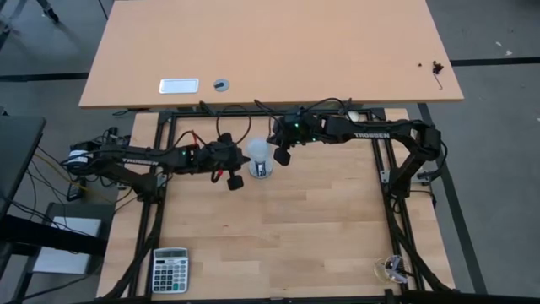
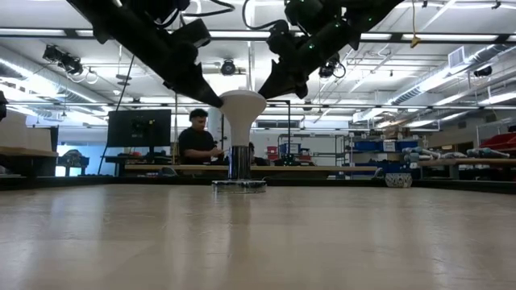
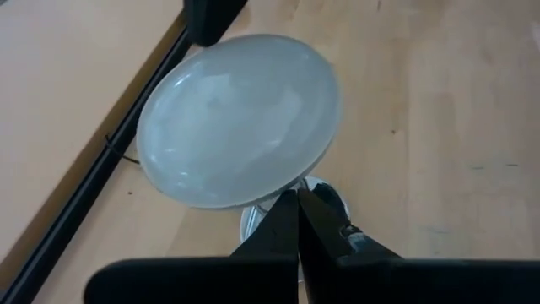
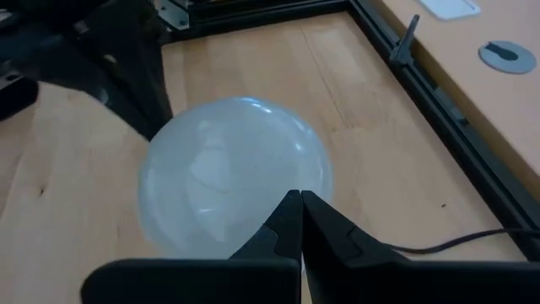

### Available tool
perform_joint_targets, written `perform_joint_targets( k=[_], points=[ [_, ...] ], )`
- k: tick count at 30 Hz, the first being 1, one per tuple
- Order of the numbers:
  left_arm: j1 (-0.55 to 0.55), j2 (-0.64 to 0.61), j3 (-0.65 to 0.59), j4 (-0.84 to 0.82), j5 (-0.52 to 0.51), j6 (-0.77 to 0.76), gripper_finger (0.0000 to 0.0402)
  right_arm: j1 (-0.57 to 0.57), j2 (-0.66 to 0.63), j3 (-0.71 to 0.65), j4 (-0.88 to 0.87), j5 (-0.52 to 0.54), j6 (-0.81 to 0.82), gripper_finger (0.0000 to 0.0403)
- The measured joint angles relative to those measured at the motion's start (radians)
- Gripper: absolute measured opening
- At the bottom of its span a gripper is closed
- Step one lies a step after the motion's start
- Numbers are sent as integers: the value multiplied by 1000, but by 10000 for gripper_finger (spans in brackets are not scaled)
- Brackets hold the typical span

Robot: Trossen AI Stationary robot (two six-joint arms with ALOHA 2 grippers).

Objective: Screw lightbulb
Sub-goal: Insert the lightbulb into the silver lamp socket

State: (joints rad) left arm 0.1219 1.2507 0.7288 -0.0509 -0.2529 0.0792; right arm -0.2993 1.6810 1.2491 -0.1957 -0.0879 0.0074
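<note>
Your lightbulb [image 2: 242,109] already stands upright in the socket base [image 2: 239,184] near the bench's far edge, both grippers [image 1: 235,180] [image 1: 282,156] closed empty beside it; whether it's fully tightened, I cannot tell.

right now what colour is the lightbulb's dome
Frosted white, seen best in the left wrist view: lightbulb.

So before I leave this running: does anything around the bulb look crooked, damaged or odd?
Nothing stands out. The lightbulb stands upright in the socket base, dome unbroken. The left gripper and right gripper, both shut, flank it without gripping it.
</note>
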Motion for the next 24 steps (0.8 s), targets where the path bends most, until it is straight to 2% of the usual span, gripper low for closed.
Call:
perform_joint_targets(
  k=[24],
  points=[
    [150, 0, 0, -24, -8, 25, 0, 90, -45, -5, -82, -47, 50, 11]
  ],
)
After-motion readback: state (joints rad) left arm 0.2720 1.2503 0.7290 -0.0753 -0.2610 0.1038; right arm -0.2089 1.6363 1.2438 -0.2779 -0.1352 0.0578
